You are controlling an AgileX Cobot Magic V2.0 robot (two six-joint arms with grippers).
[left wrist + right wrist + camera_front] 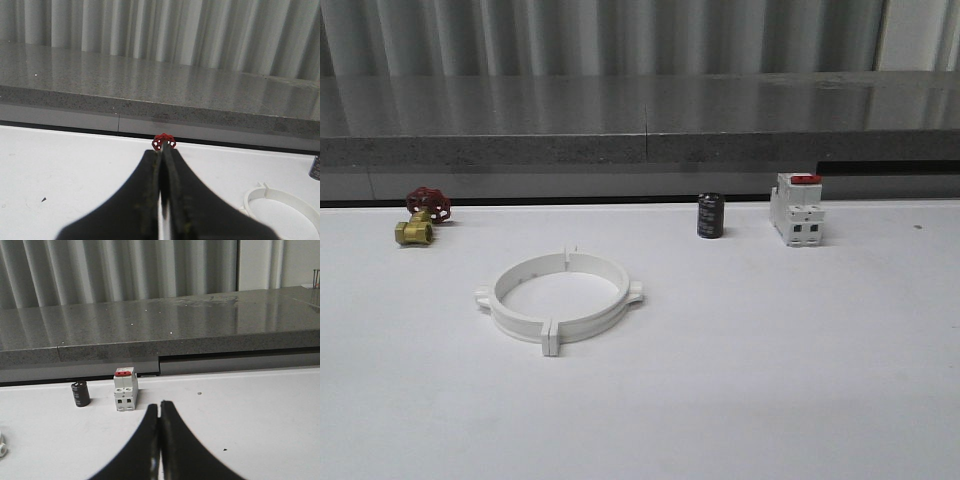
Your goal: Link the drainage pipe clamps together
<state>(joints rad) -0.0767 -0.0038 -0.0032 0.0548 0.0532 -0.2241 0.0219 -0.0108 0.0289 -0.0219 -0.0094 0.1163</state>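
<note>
The two white drainage pipe clamps point(558, 295) lie on the white table left of centre, their end flanges meeting so that the halves form one wide ring with a small tab on each side. Part of that ring point(280, 207) shows in the left wrist view. My left gripper point(163, 150) is shut with nothing between its black fingers, well back from the ring. My right gripper point(160, 404) is shut and empty too, over bare table in front of the breaker. A sliver of a side tab point(2, 445) shows in the right wrist view.
A brass valve with a red handwheel point(423, 214) sits at the back left. A black cylinder point(710, 215) and a white breaker with a red switch point(797, 209) stand at the back right. A grey stone ledge point(640, 135) runs behind the table.
</note>
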